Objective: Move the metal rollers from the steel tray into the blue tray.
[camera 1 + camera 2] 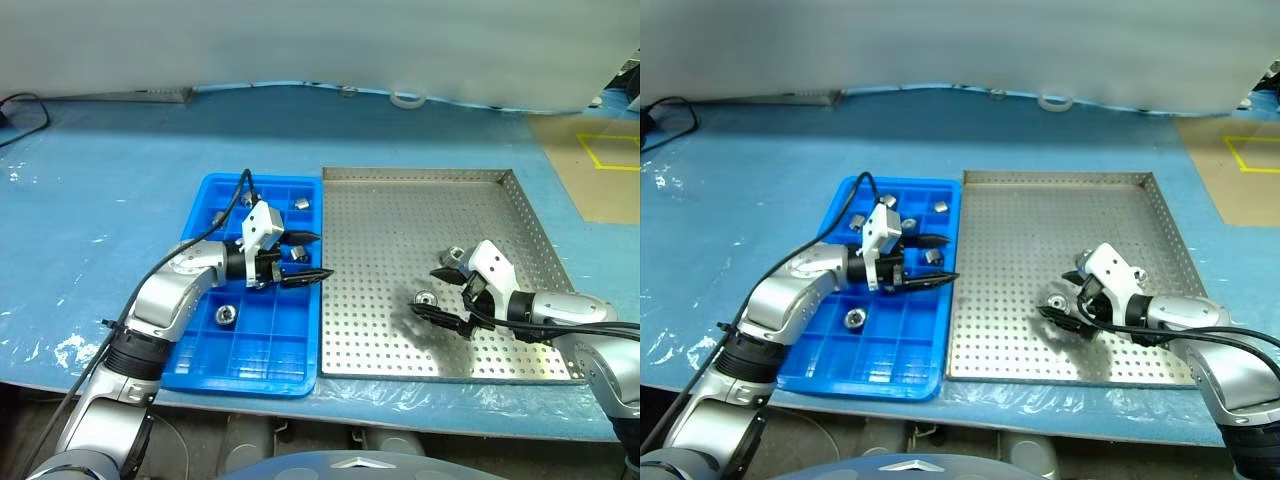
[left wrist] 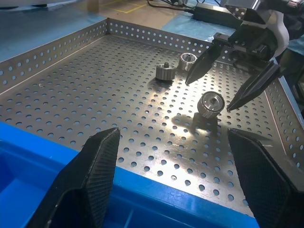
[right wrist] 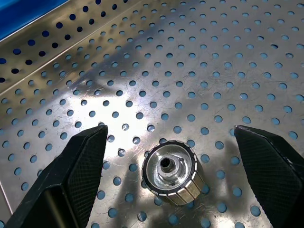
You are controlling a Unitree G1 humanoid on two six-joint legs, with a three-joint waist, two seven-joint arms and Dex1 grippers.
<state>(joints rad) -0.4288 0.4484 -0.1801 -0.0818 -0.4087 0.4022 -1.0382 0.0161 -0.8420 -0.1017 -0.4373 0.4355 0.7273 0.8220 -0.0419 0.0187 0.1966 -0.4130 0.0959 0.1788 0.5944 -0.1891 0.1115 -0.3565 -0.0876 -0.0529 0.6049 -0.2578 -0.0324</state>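
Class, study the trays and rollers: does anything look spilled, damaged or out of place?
Nothing stands out. Three metal rollers sit inside the steel tray, others in compartments of the blue tray; none lies on the table.

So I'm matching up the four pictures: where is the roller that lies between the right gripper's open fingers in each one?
Left eye view: roller on the steel tray, left of the right gripper.
Right eye view: same spot, front middle of the tray.
Left wrist view: centre right, between the pointed black fingers.
Right wrist view: low centre, hole facing up.
Shared landmark: the tray's perforated floor.
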